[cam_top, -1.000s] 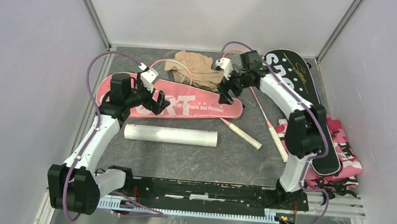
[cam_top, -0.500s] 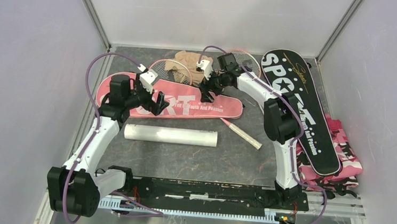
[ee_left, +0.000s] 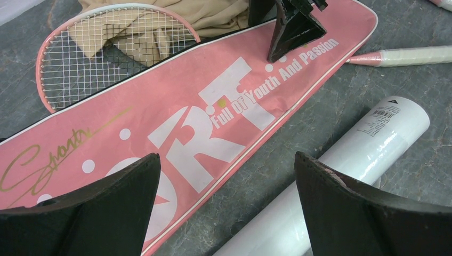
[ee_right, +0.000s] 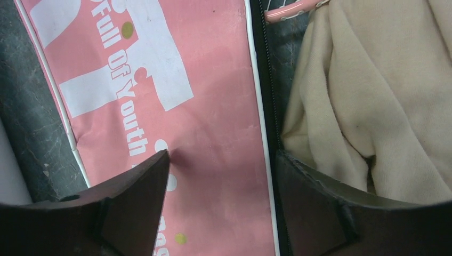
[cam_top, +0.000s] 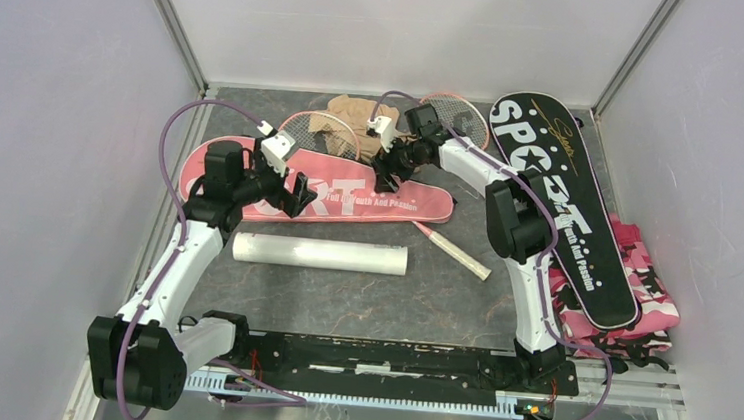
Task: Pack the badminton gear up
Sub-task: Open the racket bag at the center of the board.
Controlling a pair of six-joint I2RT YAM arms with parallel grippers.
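while the left gripper [ee_left: 225,160] hangs released, jaws spread wide with nothing between them, over the flat pink racket-shaped fabric cover [cam_top: 349,200] printed "sport", the right gripper [ee_right: 222,154] sits low at that cover's far, zippered edge. its jaws are parted and straddle the black zip, one finger over the pink fabric and the other by the crumpled tan cloth [ee_right: 373,106], gripping nothing. a long white glossy tube [cam_top: 319,254] lies just beside the cover's near edge. a pink-framed, white-strung racket [ee_left: 106,58] rests partly on the tan cloth. the black racket-shaped cover [cam_top: 564,200] lies at the right, overlapping the folded pink camouflage cloth [cam_top: 647,292].
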